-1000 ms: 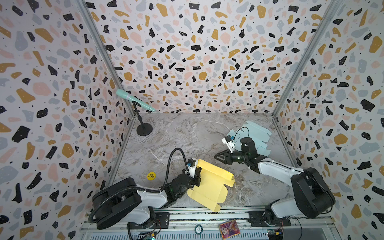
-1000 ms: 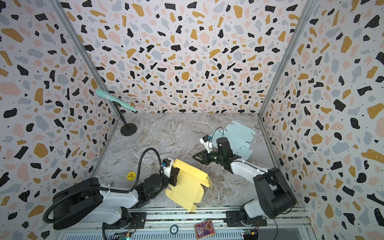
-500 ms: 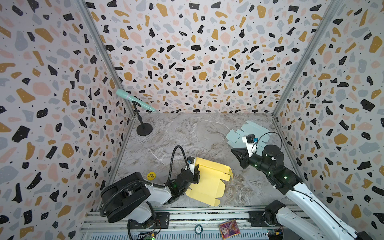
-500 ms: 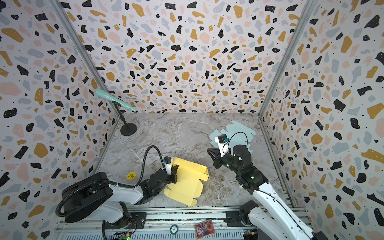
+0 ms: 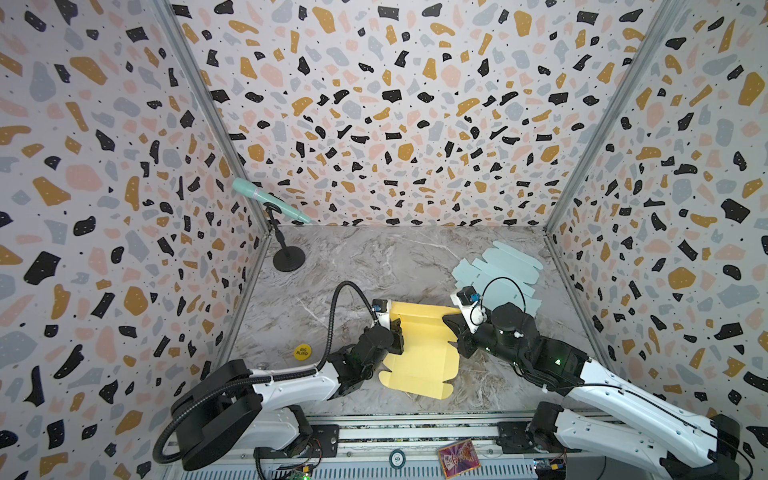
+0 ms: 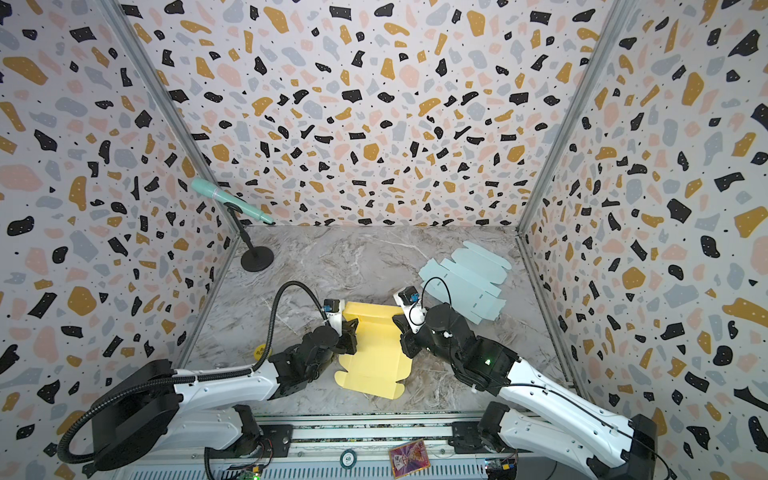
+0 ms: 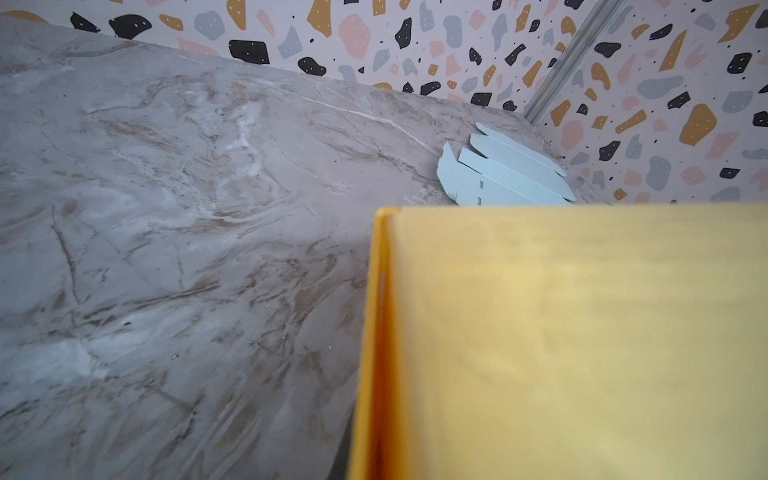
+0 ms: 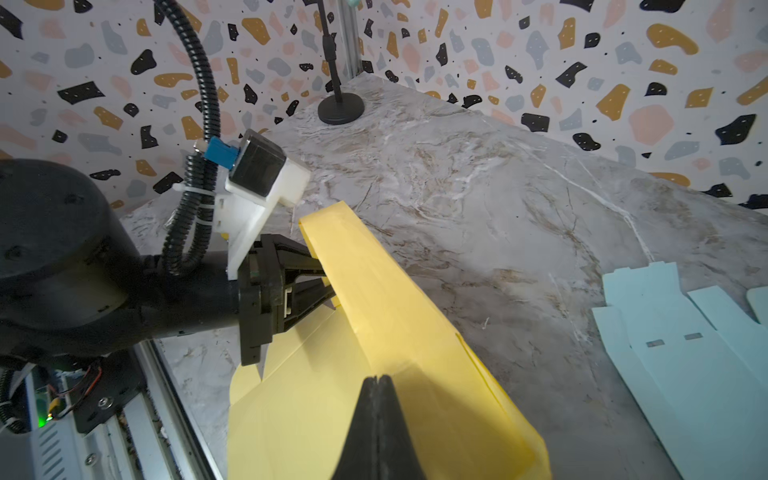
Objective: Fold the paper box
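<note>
Since a second ago: my right arm has left the blue blanks (image 5: 498, 270) at far right and swung in to the right edge of the yellow blank (image 5: 419, 353). The blank has turned on the table and now lies squarer to the front edge.

- Blank: near centre of the table (image 5: 353, 257), between the two grippers, well apart from the blue blanks. Its near part lies flat. In the right wrist view its far strip (image 8: 374, 270) is folded up like a low wall.
- Left gripper (image 8: 322, 276): clamped on the blank's left edge, by the raised strip. In a top view it (image 5: 395, 332) sits on the left margin.
- Right gripper (image 8: 378, 386): jaws fully together, tips on the blank where the raised strip meets the right flap. I cannot tell whether any paper is pinched between them. In a top view it (image 5: 454, 332) touches the right edge.

Step, as I judge it: early folding. The first wall is being stood up, with the left hand anchoring and the right coming in to work the crease. Most flaps are still flat.

Next move calls for the left grip to hold firm while the right presses or lifts along the crease, slowly. Thin card will buckle or slip out if pushed off the score line.
</note>
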`<state>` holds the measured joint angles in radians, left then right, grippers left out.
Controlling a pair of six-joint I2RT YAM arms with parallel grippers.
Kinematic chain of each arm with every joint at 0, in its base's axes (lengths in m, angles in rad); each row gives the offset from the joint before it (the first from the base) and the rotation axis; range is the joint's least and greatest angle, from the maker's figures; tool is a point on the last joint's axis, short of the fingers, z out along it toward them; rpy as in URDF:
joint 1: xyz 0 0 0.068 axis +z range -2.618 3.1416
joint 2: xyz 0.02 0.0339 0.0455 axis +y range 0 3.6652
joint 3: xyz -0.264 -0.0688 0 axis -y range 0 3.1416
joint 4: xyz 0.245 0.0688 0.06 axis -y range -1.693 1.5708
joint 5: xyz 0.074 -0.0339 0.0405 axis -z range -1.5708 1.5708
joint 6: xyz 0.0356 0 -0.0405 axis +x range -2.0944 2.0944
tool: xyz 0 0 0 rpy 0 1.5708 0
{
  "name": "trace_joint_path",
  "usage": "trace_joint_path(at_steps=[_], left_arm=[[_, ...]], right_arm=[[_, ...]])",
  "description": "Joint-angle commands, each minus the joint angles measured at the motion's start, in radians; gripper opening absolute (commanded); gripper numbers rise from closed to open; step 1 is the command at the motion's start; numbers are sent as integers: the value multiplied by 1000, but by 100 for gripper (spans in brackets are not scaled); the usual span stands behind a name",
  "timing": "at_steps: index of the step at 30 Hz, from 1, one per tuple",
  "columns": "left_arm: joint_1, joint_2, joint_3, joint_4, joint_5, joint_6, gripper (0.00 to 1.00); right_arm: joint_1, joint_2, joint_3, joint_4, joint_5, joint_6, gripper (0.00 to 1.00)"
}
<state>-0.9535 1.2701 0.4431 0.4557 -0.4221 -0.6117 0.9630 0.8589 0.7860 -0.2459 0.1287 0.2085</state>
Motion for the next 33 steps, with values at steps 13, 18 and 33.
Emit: trace_joint_path(at_steps=[13,18,33], left_arm=[[2,-65,6,-58,-36,-56,0],[1,-69,3,-53,-35,-49,0],[24,-139,-16,-59,23,-36,0]], right_arm=[[39,43,-8,-7,160,11,0],[45,91,18,16,153,-16,0],[44,-64,-43,176,44,-120,26]])
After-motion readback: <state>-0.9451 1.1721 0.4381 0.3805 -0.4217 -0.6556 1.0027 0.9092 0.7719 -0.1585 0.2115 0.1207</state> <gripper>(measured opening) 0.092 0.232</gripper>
